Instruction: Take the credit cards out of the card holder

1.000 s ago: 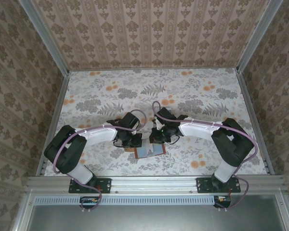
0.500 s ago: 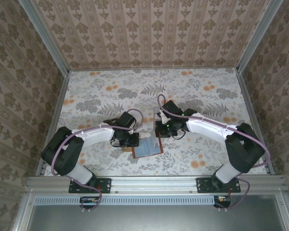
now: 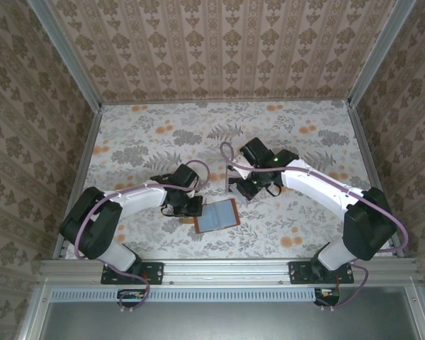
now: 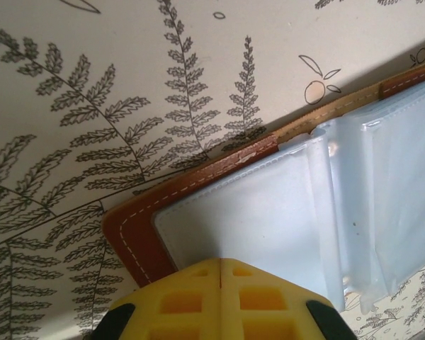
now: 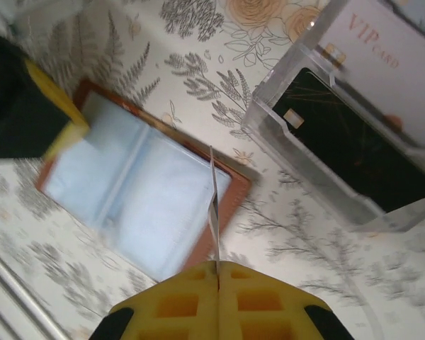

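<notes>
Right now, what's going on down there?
The card holder lies open on the table. The left gripper, shut, rests on its end nearest the left arm, apparently pinning it. The right gripper is shut on a thin pale card, seen edge-on above the holder. Beside it, a clear tray holds a black card, with a white VIP card next to that.

A: What colours does the card holder [image 4: 138, 237] show?
B: Reddish-brown leather with pale stitching, and a pale blue-grey lining.
A: And the counter [image 3: 156, 134]?
B: Cream, printed with grey ferns and orange blossoms. The walls [image 3: 219, 49] have brown-beige damask stripes.
A: The cards?
B: One black card [image 5: 354, 152] and one white card [image 5: 389, 64] lettered in red, both in a clear tray [image 5: 265, 117]. There's also a pale grey card [image 5: 214, 205], edge-on in the yellow right end effector [image 5: 217, 263].
</notes>
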Motion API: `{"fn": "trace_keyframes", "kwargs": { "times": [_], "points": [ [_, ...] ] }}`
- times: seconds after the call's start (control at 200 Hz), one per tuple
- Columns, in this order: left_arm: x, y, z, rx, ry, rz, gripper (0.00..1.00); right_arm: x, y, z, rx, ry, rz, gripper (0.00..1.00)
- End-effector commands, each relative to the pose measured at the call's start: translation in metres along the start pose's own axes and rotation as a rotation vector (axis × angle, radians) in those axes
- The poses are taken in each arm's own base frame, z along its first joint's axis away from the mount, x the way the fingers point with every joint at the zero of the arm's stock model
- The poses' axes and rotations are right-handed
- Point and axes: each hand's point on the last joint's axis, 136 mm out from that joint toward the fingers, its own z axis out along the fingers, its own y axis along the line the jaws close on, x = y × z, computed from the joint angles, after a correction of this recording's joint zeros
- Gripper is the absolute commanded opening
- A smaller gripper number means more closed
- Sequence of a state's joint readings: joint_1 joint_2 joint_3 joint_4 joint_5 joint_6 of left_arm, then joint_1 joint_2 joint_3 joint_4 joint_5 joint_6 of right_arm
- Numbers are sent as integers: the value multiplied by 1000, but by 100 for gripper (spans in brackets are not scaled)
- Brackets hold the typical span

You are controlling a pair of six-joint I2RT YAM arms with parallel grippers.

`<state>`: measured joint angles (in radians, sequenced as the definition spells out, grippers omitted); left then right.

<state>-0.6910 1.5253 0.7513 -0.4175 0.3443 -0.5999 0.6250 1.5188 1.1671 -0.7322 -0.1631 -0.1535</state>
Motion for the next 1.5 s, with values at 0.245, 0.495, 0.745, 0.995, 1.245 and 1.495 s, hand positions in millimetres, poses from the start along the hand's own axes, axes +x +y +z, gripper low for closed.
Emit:
{"fn": "trace_keyframes", "kwargs": {
  "times": [0.245,0.495,0.745,0.995,1.245,1.495],
  "points": [
    [-5,-6,-15,16,-25,30,1,-6,-54,-5,165,158,-447,0],
    [-4,-6,-21,22,-36,31,3,-22,-73,0,89,207,-504,0],
    [-2,-3,-23,17,-36,21,2,-33,-85,2,17,326,-566,0],
    [-2,1,-25,9,-41,5,2,-56,-93,7,-5,343,-603,0],
    [-1,4,-26,2,-43,-8,2,-67,-95,15,-32,349,-622,0],
    [0,5,-26,-1,-41,-14,2,-75,-95,23,-52,343,-635,0]
  ]
}}
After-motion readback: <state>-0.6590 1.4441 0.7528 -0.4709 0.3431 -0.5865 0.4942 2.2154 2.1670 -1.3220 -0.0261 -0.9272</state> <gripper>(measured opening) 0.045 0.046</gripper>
